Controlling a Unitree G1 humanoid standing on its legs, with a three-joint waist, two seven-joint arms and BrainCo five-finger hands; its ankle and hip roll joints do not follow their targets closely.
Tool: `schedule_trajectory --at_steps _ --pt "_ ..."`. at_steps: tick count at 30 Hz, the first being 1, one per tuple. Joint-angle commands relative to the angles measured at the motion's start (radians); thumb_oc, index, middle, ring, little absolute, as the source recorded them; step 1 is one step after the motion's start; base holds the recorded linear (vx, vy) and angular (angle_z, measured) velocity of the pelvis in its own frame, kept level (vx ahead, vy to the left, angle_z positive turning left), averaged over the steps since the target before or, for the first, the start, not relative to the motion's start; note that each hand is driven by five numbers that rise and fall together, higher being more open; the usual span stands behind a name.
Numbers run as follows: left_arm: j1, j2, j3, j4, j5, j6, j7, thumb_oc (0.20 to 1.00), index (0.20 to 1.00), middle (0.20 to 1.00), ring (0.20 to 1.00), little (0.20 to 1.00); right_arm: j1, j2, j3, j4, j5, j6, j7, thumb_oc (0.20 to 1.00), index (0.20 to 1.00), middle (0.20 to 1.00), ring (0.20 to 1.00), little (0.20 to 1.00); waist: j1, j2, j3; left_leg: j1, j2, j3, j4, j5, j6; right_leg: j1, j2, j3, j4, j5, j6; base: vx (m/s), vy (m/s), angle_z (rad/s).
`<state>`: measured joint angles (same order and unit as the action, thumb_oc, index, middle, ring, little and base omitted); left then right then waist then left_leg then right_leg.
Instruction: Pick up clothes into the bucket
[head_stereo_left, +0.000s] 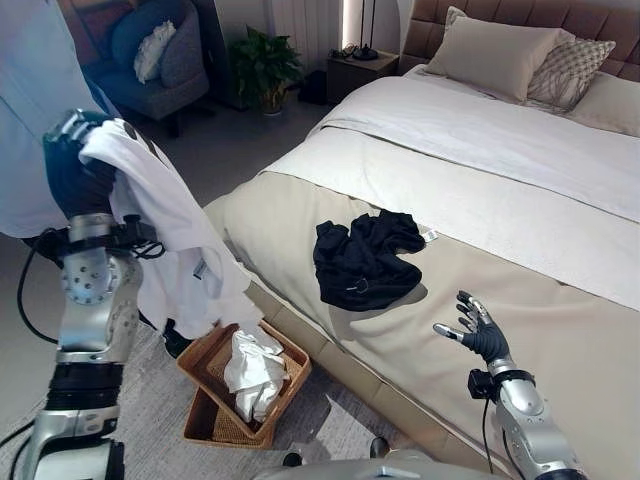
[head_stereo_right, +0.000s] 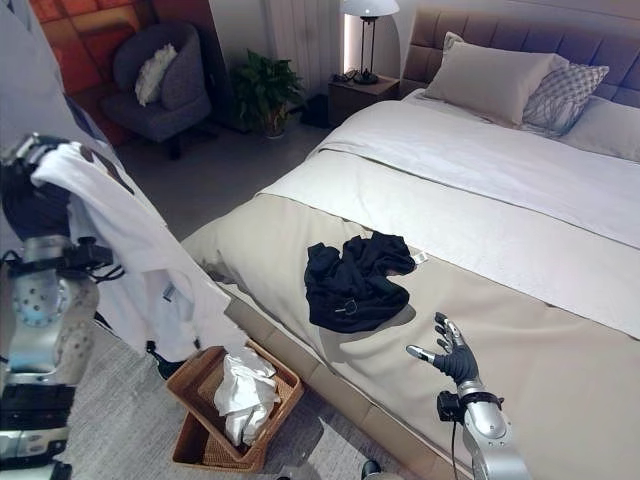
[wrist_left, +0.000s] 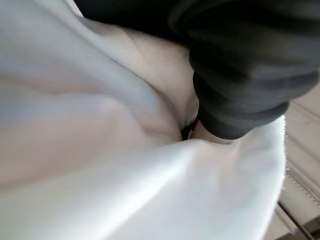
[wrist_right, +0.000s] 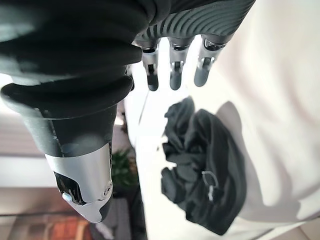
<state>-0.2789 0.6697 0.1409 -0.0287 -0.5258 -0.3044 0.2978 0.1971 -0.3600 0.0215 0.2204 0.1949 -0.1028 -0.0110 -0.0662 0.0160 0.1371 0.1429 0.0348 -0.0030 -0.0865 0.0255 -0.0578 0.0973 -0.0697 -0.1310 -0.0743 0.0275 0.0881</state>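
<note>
My left hand (head_stereo_left: 72, 170) is raised high at the left, beside the bed. A white garment (head_stereo_left: 170, 240) is draped over it and hangs down to a brown wicker basket (head_stereo_left: 212, 396) on the floor. In the left wrist view the white garment (wrist_left: 125, 150) covers most of what is past the dark cover. A second white cloth (head_stereo_left: 255, 372) lies in the basket and hangs over its rim. A crumpled black garment (head_stereo_left: 365, 260) lies on the beige bedspread. My right hand (head_stereo_left: 478, 332) hovers open over the bed, a little to the right of the black garment (wrist_right: 207, 175) and apart from it.
The bed (head_stereo_left: 560, 330) takes up the right side, with pillows (head_stereo_left: 500, 55) at its head. The basket stands on a grey rug against the bed's near side. Further back are an armchair (head_stereo_left: 150, 55), a potted plant (head_stereo_left: 265, 65) and a nightstand (head_stereo_left: 360, 70). A large pale shape (head_stereo_left: 25, 120) is behind my left arm.
</note>
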Motion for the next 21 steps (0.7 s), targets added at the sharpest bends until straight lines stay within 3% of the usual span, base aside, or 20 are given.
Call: schedule_trajectory --at_steps 1,11,21 --pt "-0.092 0.116 0.053 0.004 -0.013 -0.09 -0.009 0.2 0.2 0.2 0.2 0.2 -0.035 -0.003 0.021 -0.021 -0.02 -0.052 0.0 1.0 1.0 1.0 1.0 1.0 -0.003 -0.04 -0.042 -0.059 -0.035 -0.058 0.123 -0.098 0.022 -0.041 -0.092 -0.041 0.144 -0.059 0.054 0.0 0.0 0.0" --pt "-0.029 0.143 0.089 -0.002 -0.036 -0.09 -0.039 0.2 0.2 0.2 0.2 0.2 -0.033 -0.021 0.041 0.101 -0.104 -0.041 -0.014 1.0 1.0 1.0 1.0 1.0 0.01 -0.055 -0.012 -0.083 -0.033 -0.065 0.149 -0.1 0.021 -0.056 -0.086 -0.036 0.145 -0.056 0.052 -0.01 -0.002 0.0" --pt "0.065 0.014 0.05 0.049 -0.048 -0.064 -0.084 0.2 0.2 0.2 0.2 0.2 -0.066 -0.05 0.07 0.288 -0.165 -0.052 -0.065 1.0 1.0 1.0 1.0 1.0 0.018 -0.08 0.098 -0.194 -0.04 -0.084 0.212 -0.089 0.021 -0.147 -0.083 -0.038 0.182 -0.041 0.045 -0.1 0.007 0.02"
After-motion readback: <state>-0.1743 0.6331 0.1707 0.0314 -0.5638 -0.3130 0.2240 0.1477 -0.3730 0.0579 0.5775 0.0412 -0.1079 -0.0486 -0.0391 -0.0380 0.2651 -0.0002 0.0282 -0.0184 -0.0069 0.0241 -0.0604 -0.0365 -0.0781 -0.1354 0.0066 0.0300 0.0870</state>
